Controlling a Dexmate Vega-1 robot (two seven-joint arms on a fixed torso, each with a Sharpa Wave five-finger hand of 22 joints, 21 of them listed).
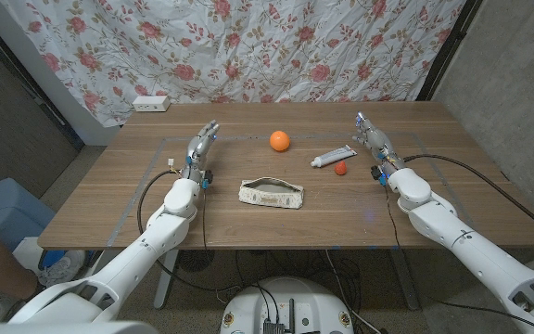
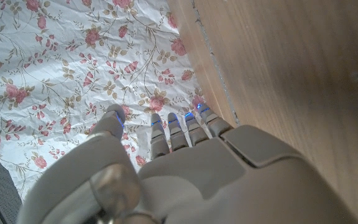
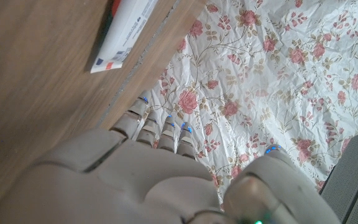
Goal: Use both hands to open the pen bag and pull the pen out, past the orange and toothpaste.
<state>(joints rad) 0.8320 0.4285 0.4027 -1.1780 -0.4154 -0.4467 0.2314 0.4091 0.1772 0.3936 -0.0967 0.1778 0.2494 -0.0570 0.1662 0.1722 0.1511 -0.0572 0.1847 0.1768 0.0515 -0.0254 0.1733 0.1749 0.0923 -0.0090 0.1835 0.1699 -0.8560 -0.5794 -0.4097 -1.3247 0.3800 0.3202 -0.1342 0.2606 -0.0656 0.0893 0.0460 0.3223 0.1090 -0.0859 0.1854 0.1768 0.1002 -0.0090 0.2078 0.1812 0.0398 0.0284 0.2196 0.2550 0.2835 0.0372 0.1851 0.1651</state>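
Two robot hands, left robot hand [image 1: 202,146] and right robot hand [image 1: 373,139], wait released, fingers apart. The pen bag [image 1: 271,194] lies mid-surface, likely soft and light; pin one end, pinch the zipper.

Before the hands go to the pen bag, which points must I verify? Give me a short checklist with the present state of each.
1. Left hand holds nothing, fingers apart: ok.
2. Right hand holds nothing: ok.
3. Pen bag lies between the hands, nothing on it: ok.
4. Orange and toothpaste lie behind the bag, apart from it: ok.
5. Bag's zipper already open: cannot tell.
6. Pen inside the bag: cannot tell.
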